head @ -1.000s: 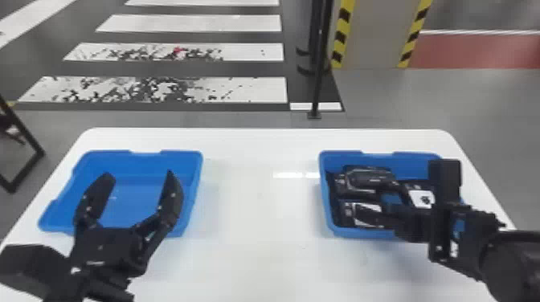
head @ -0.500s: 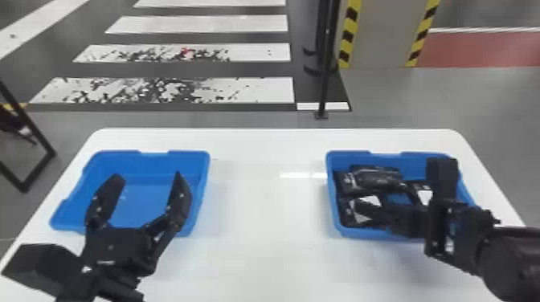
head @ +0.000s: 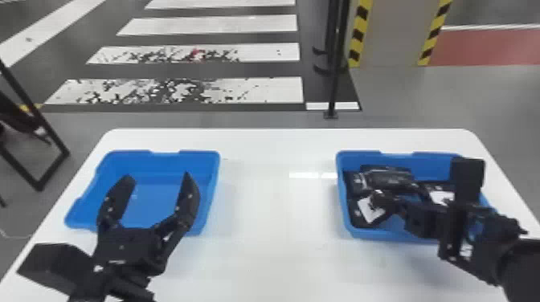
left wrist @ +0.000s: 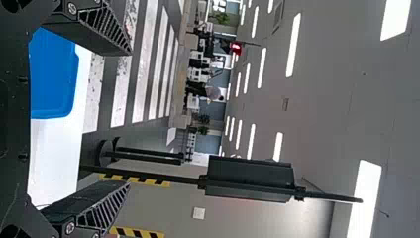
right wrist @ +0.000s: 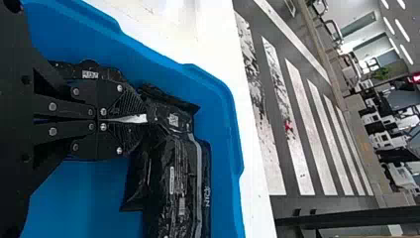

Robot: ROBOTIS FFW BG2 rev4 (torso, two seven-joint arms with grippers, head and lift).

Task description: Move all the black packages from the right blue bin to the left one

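In right bin (head: 361, 233), right gripper (head: 376, 197) clamped on black package (right wrist: 172, 116); before left bin (head: 164, 161), left gripper (head: 157, 176) spread

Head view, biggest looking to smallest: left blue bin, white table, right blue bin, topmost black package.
1. White table
2. Left blue bin and right blue bin: too alike to rank
3. Topmost black package

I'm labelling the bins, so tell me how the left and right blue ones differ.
The left bin shows a bare floor; the right bin holds black packages. The left bin shows behind the open left gripper; the right bin has the right gripper inside it. Both are blue.
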